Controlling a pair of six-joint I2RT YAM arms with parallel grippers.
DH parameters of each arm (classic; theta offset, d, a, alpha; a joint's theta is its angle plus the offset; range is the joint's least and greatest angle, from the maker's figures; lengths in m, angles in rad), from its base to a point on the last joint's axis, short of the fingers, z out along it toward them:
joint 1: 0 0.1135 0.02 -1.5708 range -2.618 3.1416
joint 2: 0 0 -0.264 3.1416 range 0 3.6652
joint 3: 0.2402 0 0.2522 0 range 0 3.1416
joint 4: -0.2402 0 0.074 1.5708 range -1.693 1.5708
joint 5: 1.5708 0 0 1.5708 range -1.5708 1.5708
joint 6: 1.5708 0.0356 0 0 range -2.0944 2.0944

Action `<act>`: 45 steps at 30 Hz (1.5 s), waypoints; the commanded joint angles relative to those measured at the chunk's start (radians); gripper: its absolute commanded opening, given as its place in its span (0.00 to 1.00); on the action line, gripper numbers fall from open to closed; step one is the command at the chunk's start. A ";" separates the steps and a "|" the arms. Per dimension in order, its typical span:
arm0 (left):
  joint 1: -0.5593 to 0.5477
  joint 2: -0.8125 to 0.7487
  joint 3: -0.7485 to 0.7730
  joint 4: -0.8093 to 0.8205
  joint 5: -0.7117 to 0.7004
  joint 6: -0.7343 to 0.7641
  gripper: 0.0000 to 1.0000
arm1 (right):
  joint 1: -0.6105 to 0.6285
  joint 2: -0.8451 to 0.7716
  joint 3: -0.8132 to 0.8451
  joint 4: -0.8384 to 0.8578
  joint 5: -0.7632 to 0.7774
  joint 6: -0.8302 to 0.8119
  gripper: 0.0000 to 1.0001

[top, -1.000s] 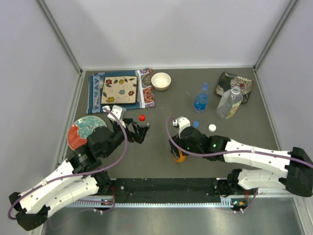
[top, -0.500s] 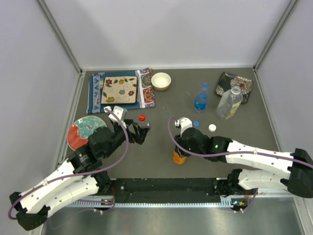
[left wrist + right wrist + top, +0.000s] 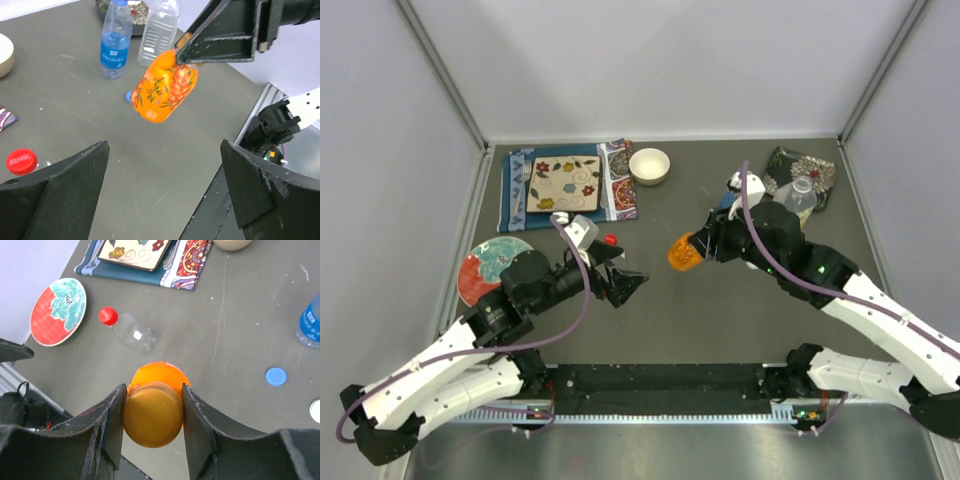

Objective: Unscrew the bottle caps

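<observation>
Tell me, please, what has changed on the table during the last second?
The right claw closed on the cap end of the orange bottle, lifted it off the table and carried it farther from the arm bases; it now hangs tilted in the air. The left claw, open, shifted slightly to the right. The red cap, the bowl and the plate stayed in place.

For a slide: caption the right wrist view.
Right gripper pinching the orange cap, its bottle held above the grey table.
</observation>
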State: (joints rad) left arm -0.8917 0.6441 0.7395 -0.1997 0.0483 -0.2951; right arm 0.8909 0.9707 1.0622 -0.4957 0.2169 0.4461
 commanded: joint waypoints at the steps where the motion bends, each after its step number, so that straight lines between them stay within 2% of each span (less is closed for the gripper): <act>1: 0.000 0.008 0.081 0.098 0.096 -0.019 0.99 | -0.076 0.003 0.067 0.020 -0.241 0.037 0.00; 2: 0.002 -0.009 0.093 0.132 0.138 -0.010 0.99 | -0.089 0.000 0.079 0.049 -0.358 0.055 0.00; 4: 0.007 -0.020 0.101 0.151 0.172 -0.007 0.99 | -0.089 -0.004 0.097 0.080 -0.474 0.069 0.00; 10: 0.011 0.034 0.150 0.135 0.314 -0.009 0.99 | -0.090 -0.029 0.120 0.180 -0.638 0.091 0.00; 15: 0.011 0.088 0.161 0.141 0.404 -0.026 0.99 | -0.090 -0.029 0.136 0.210 -0.679 0.105 0.00; 22: 0.011 0.164 0.176 0.125 0.403 -0.012 0.99 | -0.090 -0.012 0.153 0.246 -0.726 0.112 0.00; 32: 0.011 0.196 0.178 0.151 0.409 0.004 0.99 | -0.089 -0.004 0.174 0.278 -0.775 0.129 0.00; 35: 0.011 0.200 0.172 0.170 0.427 0.010 0.85 | -0.089 -0.003 0.168 0.279 -0.780 0.129 0.00; 36: 0.011 0.203 0.169 0.177 0.441 0.016 0.76 | -0.087 -0.003 0.163 0.278 -0.780 0.129 0.00; 39: 0.011 0.212 0.172 0.184 0.458 0.031 0.58 | -0.089 -0.003 0.159 0.269 -0.769 0.123 0.00; 40: 0.011 0.216 0.173 0.184 0.459 0.037 0.51 | -0.089 -0.004 0.160 0.261 -0.765 0.121 0.02; 41: 0.011 0.219 0.176 0.183 0.464 0.045 0.49 | -0.089 -0.004 0.163 0.256 -0.758 0.115 0.10; 42: 0.010 0.226 0.181 0.180 0.464 0.056 0.47 | -0.089 -0.004 0.170 0.249 -0.748 0.112 0.30; 45: 0.004 0.227 0.184 0.164 0.414 0.074 0.41 | -0.089 -0.007 0.189 0.212 -0.691 0.095 0.58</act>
State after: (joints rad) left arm -0.8841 0.8574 0.8848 -0.0750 0.5083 -0.2581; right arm 0.8017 0.9707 1.1812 -0.2775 -0.5133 0.5655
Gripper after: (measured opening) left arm 0.680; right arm 0.465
